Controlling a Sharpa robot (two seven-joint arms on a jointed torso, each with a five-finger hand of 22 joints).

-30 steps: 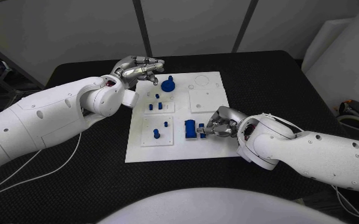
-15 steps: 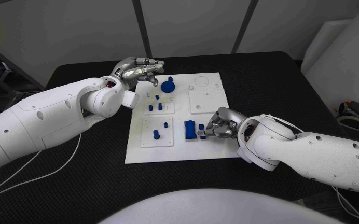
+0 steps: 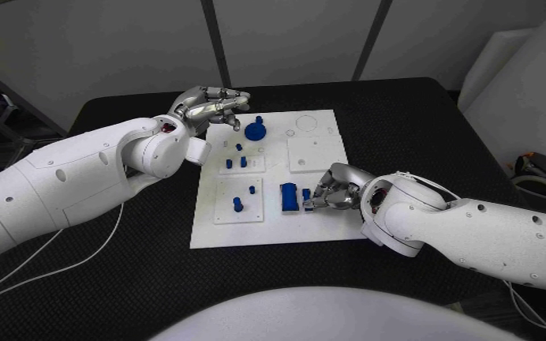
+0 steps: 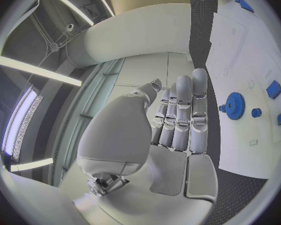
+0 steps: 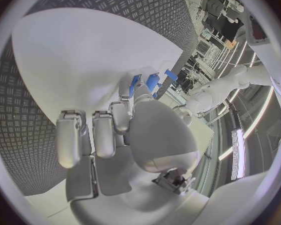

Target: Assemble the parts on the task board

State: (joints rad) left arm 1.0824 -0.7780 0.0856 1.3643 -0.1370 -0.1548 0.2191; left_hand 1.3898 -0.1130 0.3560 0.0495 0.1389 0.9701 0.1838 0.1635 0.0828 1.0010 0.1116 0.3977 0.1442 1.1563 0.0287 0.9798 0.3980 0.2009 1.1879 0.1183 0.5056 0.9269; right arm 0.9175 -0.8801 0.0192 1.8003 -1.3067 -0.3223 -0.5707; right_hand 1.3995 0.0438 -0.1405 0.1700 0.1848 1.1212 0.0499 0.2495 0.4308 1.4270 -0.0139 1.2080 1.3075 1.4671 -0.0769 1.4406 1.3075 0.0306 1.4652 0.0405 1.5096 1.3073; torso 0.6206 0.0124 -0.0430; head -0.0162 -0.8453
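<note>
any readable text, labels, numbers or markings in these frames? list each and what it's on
None readable.
The task board carries only faint engraved outlines, no legible characters.
The blue parts, such as the gear, show no markings.
Neither the left hand nor the right hand shows a legible brand or label.

My head cam looks down on the board (image 3: pixel 271 175) from above; both wrist cams sit close behind their hands, sharing that board (image 4: pixel 253 85) (image 5: pixel 84 55) w/ it.
</note>
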